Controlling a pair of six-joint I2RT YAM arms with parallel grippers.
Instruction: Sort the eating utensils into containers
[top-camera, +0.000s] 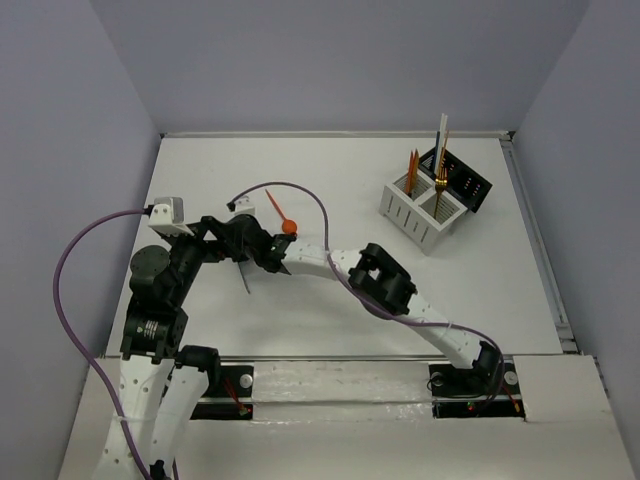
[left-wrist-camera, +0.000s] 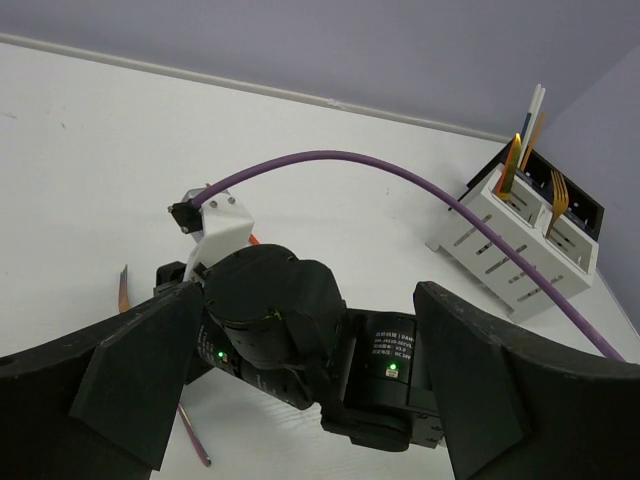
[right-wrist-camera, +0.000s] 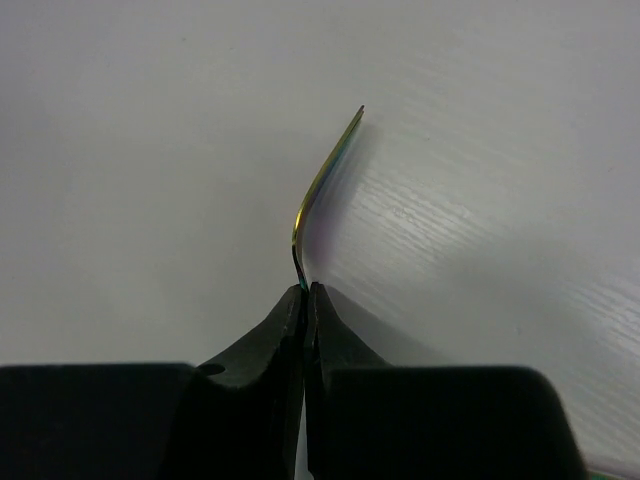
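Note:
My right gripper (right-wrist-camera: 306, 290) is shut on the middle of a thin iridescent utensil (right-wrist-camera: 322, 185), seen edge-on and curving up over the white table. From above this dark sliver (top-camera: 243, 278) lies left of centre under my right gripper (top-camera: 252, 260). My left gripper (top-camera: 222, 240) hovers close beside it, open; its wide-apart fingers (left-wrist-camera: 140, 380) frame the right wrist. An orange-red spoon (top-camera: 284, 220) lies on the table just behind both grippers. The containers stand at the back right: the white slatted caddy (top-camera: 420, 210) holds orange pieces and a gold fork, and the black box (top-camera: 465, 182) adjoins it.
The right arm (top-camera: 385, 285) stretches diagonally across the table's middle, its purple cable (top-camera: 300, 190) arching over the spoon. The left arm's cable (top-camera: 75, 250) loops at the left edge. Walls close the table at back and sides.

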